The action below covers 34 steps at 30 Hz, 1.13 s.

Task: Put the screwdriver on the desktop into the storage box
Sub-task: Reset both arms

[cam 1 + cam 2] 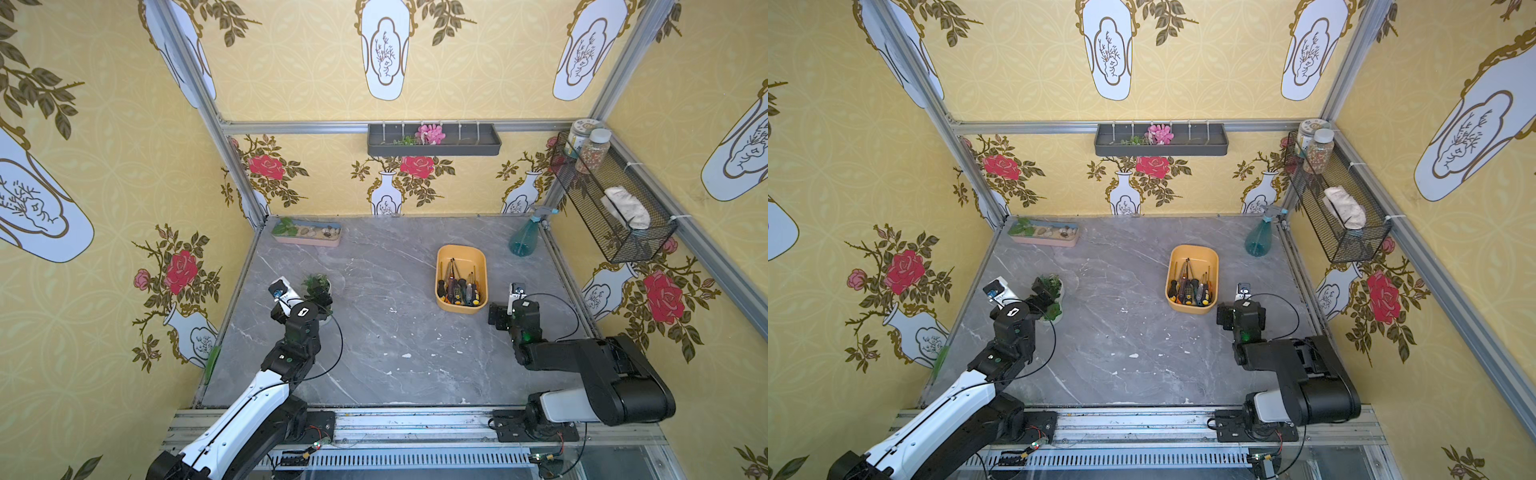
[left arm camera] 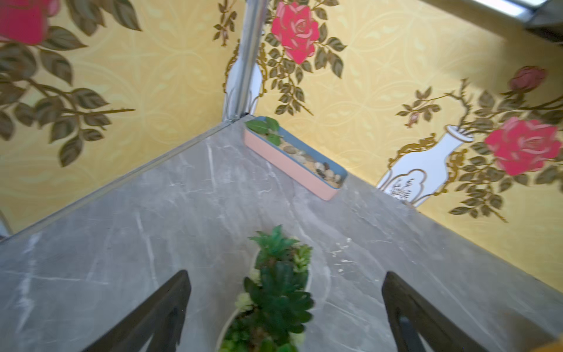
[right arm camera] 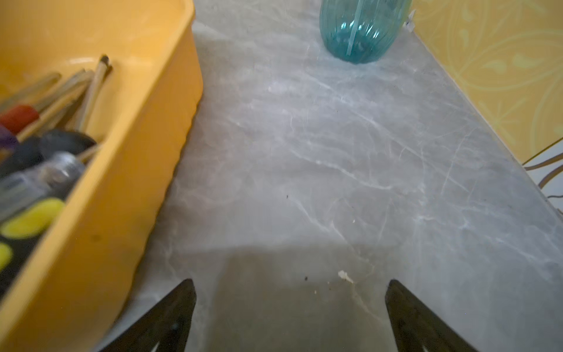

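From my station I see the storage box (image 1: 461, 278) at about 2 o'clock of the table (image 1: 374, 353) centre. The screwdrivers (image 1: 459, 286) lie bunched inside it, handles at the box's 6 o'clock end and shafts running toward 12.

The right pincer (image 3: 291, 286) is spread wide and carries nothing. It hangs over bare table just beside the box, off its 4 o'clock corner in both top views. Its wrist view has the box wall along one edge and the teal spray bottle (image 3: 359, 33) well ahead. That bottle stands near the table's 1 o'clock corner.

The left pincer (image 2: 285, 280) is also spread wide and empty. It sits at roughly 9 o'clock of the table, over a small potted plant (image 1: 318, 286). In its wrist view the plant shows between the two fingers (image 2: 164, 307), touching neither. A pink tray of pebbles (image 1: 307, 235) lies against the back wall at 11 o'clock.
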Motion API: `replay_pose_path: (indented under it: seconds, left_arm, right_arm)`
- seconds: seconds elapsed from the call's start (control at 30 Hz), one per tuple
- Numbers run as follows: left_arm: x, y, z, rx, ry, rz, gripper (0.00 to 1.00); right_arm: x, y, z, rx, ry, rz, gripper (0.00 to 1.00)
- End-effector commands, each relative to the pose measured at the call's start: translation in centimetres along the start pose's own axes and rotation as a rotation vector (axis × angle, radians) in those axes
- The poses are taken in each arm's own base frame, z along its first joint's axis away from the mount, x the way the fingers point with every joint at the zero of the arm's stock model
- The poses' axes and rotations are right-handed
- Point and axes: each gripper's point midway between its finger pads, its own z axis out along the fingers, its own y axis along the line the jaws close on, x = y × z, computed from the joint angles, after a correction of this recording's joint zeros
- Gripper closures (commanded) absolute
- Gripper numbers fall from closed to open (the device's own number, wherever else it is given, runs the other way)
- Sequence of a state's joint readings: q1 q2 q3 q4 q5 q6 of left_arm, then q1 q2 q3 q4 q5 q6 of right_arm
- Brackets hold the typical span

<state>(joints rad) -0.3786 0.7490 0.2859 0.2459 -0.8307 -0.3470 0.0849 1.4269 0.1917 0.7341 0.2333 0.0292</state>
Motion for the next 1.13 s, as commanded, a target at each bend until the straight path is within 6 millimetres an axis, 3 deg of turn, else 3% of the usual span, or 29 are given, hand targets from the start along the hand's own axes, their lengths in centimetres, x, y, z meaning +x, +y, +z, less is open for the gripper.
replay_pose_path:
  seconds: [0.0,0.13,0.3,0.5,1.1]
  left_arm:
    - [-0.4,0.3,0.4,0.052,-0.080,0.099,0.00]
    - [0.9,2.3,1.5,0.047,-0.139,0.083,0.00]
    - [1.1,2.0,3.0,0.068,-0.176,0.189,0.00]
    - [3.4,2.5,4.0,0.122,-0.121,0.163,0.00]
    - [3.9,2.8,6.0,0.148,-0.043,0.130,0.00]
  right_arm:
    - [-5.7,-0.9,0.0,0.024,-0.199,0.084,0.03]
    - [-5.6,-2.0,-0.1,0.035,-0.206,0.133,0.03]
    - [-5.6,-2.0,-0.1,0.036,-0.208,0.134,0.03]
    - [-5.6,-2.0,-0.1,0.037,-0.208,0.134,0.03]
    - [-5.6,-2.0,-0.1,0.038,-0.207,0.133,0.03]
